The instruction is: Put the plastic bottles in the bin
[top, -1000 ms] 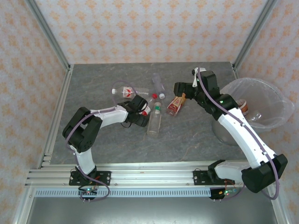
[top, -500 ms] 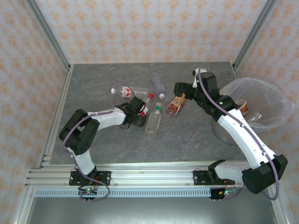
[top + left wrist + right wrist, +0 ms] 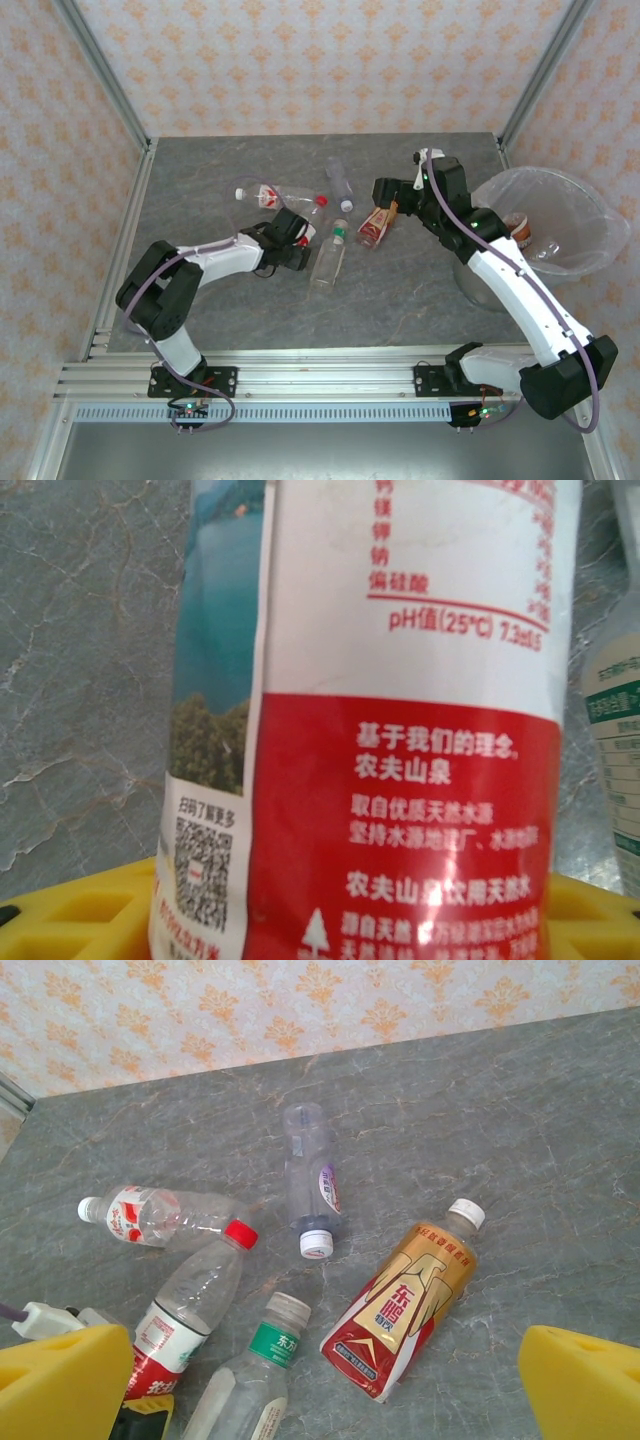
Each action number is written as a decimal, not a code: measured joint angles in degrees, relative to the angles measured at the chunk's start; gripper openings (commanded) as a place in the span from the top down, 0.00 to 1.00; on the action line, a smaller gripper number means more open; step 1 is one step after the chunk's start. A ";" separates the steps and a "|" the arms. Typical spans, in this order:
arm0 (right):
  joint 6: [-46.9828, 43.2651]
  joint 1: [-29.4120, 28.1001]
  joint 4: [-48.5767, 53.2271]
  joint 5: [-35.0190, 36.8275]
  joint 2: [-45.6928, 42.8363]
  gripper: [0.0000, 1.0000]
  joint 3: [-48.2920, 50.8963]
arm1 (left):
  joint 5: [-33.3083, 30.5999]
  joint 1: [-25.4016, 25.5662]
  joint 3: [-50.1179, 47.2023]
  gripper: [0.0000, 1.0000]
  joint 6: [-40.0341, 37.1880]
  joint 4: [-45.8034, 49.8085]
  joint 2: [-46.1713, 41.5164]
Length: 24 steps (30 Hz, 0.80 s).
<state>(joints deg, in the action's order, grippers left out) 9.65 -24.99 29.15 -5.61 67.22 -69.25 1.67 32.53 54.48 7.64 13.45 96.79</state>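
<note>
Left wrist view: a red-labelled bottle [image 3: 400, 730] lies against the yellow pad [image 3: 80, 910] of the left tool [image 3: 292, 232]; clamped or not, I cannot tell. It lies on the desk [image 3: 220, 170], well left of the bin [image 3: 545, 172]. Likely light, thin-walled, slippery: grip its labelled middle. The right tool [image 3: 385, 192] gapes wide.

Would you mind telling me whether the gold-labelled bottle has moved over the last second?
No. The gold-labelled bottle lies where it did, equally far from the bin in the top view.

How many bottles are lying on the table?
5: white-capped bottle far left, red-capped bottle beside it, purple-labelled bottle behind, green-labelled bottle nearest, gold bottle right. More may be hidden.
</note>
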 measured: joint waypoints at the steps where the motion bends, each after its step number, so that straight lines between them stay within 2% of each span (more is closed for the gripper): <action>1: 0.00 0.00 -0.17 0.00 0.00 0.01 0.13 | 0.48 0.00 -0.48 0.40 0.00 -0.28 -0.57; 14: 0.50 0.00 -2.21 -0.46 0.00 0.01 1.62 | 5.64 0.11 -5.44 0.45 1.40 -2.69 -11.45; 24: 6.60 0.00 -5.92 -8.11 3.89 0.01 1.97 | 15.04 1.38 -6.25 0.45 6.29 -8.68 -15.91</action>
<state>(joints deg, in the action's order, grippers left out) 16.25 -24.99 23.22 -13.72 71.11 -67.29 16.71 33.91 48.23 13.93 4.78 80.88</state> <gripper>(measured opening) 0.992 0.573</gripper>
